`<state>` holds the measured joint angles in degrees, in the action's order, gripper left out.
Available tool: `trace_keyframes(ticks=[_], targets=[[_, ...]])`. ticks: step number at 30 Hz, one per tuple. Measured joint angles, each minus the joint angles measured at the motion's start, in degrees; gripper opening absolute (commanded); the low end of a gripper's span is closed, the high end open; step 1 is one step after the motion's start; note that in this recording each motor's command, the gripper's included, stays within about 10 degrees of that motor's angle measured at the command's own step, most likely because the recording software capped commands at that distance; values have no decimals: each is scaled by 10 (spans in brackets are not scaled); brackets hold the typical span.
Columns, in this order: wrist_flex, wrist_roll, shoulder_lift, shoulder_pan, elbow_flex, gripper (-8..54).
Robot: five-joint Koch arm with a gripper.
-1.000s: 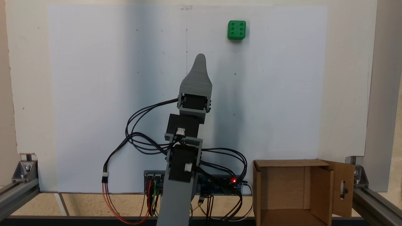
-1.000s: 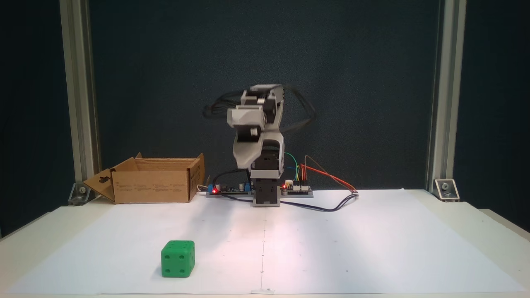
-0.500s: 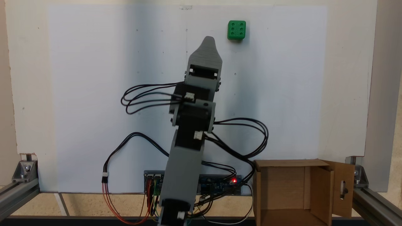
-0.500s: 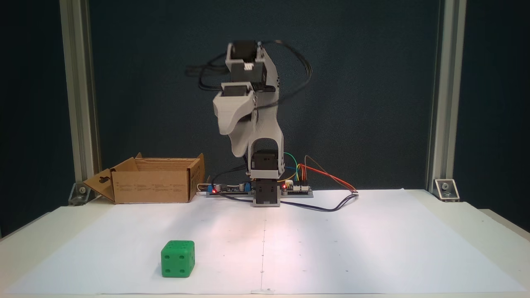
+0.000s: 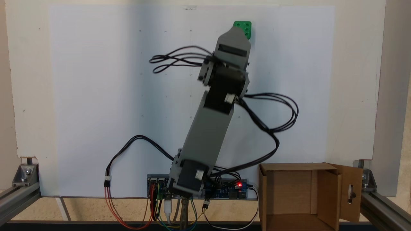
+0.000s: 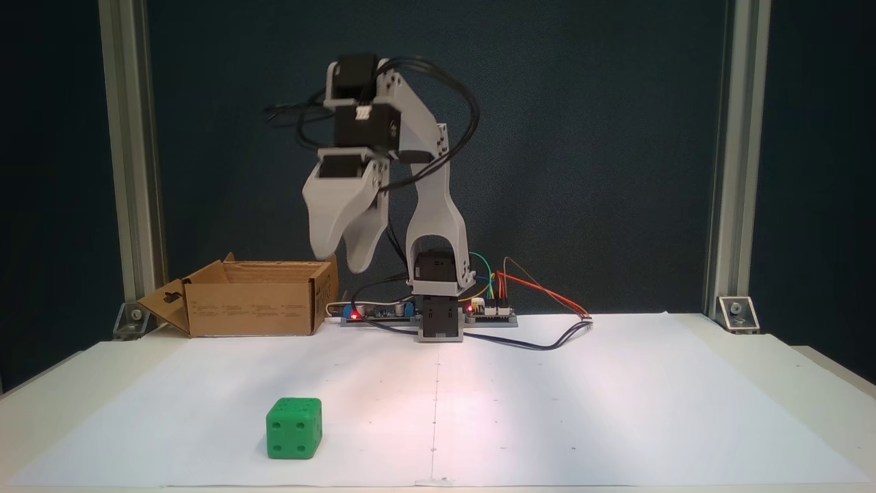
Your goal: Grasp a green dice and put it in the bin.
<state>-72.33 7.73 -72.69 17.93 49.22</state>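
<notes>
While the gripper (image 5: 236, 30) in a fixed view from above overlaps the near edge of the green dice (image 5: 247, 28), far up the paper from the bin (image 5: 290, 166), its jaws lie stacked there. In the front fixed view the gripper (image 6: 339, 259) hangs above the paper, jaws slightly parted and empty, with the green dice (image 6: 294, 428) on the paper well forward of the bin. The reach is under way; next it likely must descend and widen around the dice.

From above, the grey arm (image 5: 208, 128) stretches diagonally across the white paper (image 5: 96, 96), and its tool (image 5: 237, 30) covers part of the green dice (image 5: 247, 28). The bin (image 5: 298, 195) sits open at the lower right.
</notes>
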Motion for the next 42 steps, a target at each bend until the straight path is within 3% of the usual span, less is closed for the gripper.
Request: trace_keyframes(ticks=[8,26,42], targets=[[0,113,79,13,-71,468],[7,119,214,13,-107,450],[119,119,270,17,-108,443]])
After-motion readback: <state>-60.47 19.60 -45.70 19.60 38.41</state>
